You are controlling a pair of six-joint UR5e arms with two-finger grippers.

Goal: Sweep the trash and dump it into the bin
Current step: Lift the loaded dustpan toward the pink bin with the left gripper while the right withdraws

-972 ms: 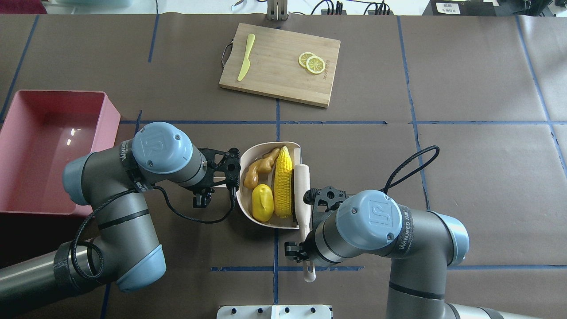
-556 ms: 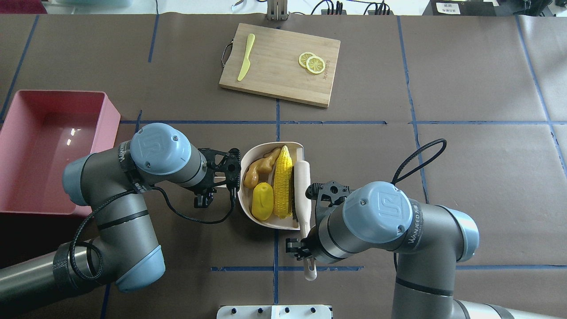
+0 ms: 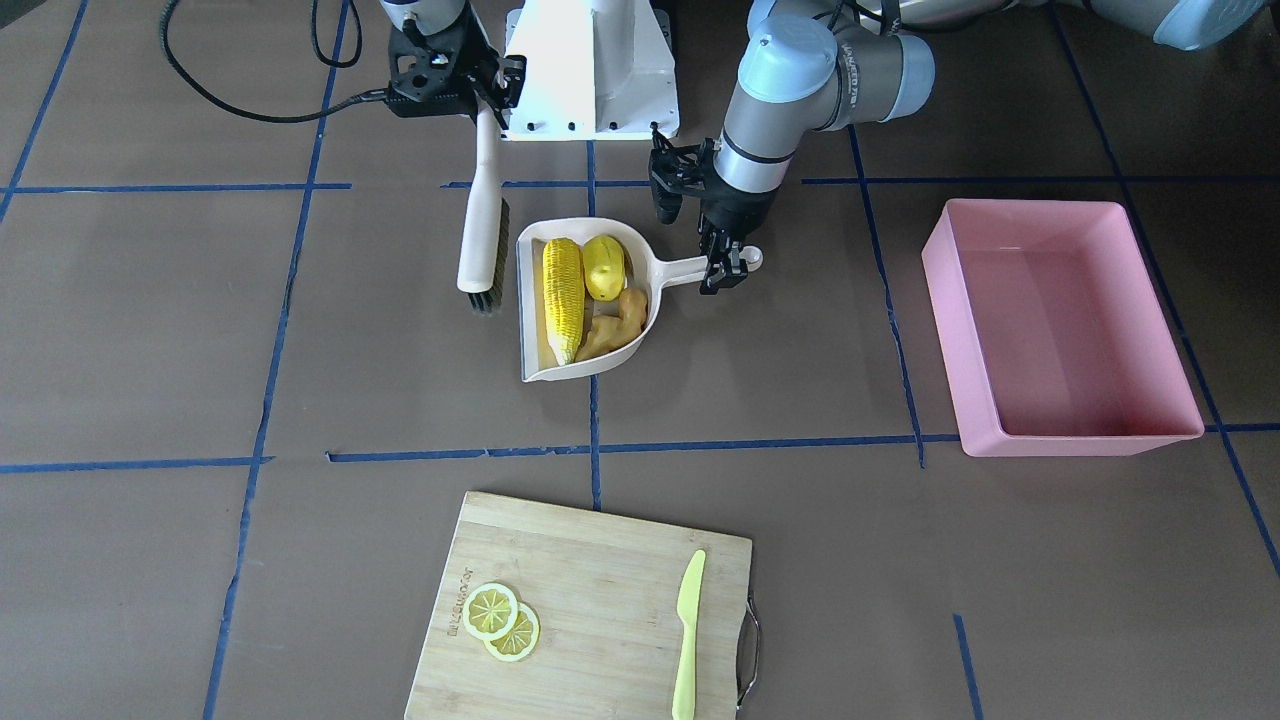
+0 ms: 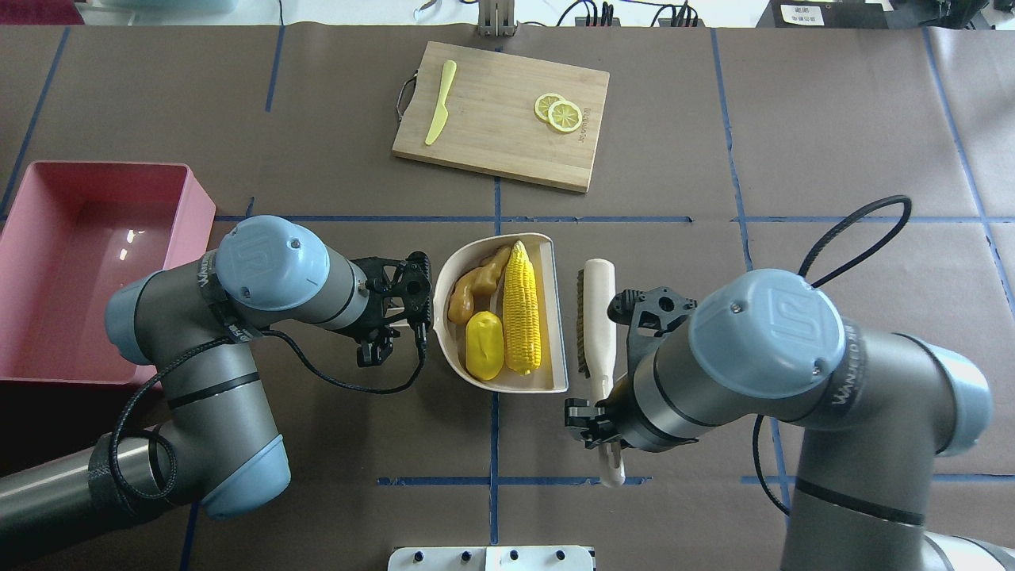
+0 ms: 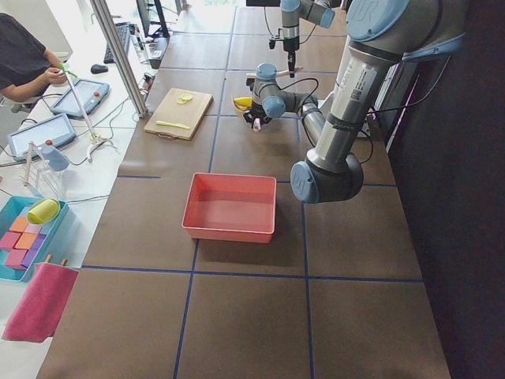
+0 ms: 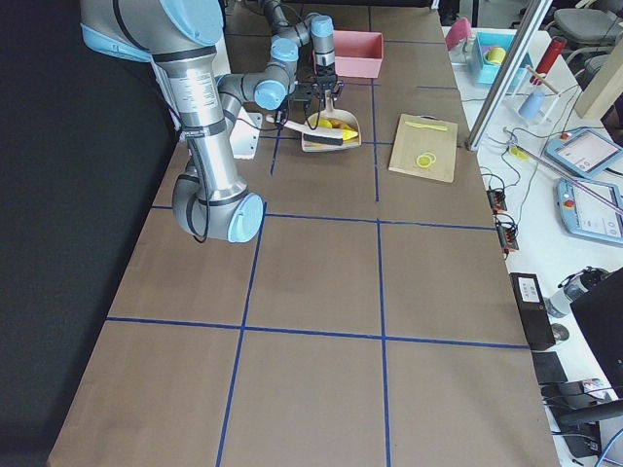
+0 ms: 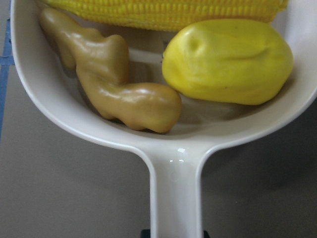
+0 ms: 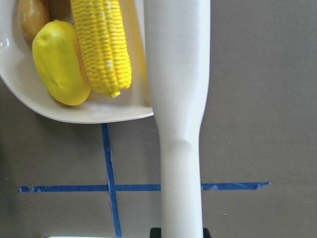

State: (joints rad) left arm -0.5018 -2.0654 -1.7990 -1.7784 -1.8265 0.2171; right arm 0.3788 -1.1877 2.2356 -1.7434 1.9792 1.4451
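Observation:
The corn cob [image 4: 522,309], the yellow potato-like lump [image 4: 484,345] and the tan ginger root [image 4: 474,284] lie inside a cream dustpan [image 4: 555,333] at the table's middle. My left gripper [image 4: 408,317] is shut on the dustpan's handle [image 3: 685,268]; the left wrist view shows the handle [image 7: 176,198] running into it. My right gripper [image 4: 607,420] is shut on the handle of a cream brush [image 4: 599,317]. The brush is held just right of the dustpan's open mouth, apart from it. The pink bin [image 4: 194,214] stands empty at the left edge, behind my left arm.
A wooden cutting board [image 4: 492,111] at the far middle holds a lime-green knife [image 4: 440,103] and two lemon slices [image 4: 559,113]. A white base plate [image 4: 492,557] sits at the near edge. A black cable [image 4: 856,230] loops off my right wrist.
My right arm has drawn the brush to the right, off the dustpan's mouth, leaving a gap. The dustpan with the trash has shifted slightly right and away and turned a little.

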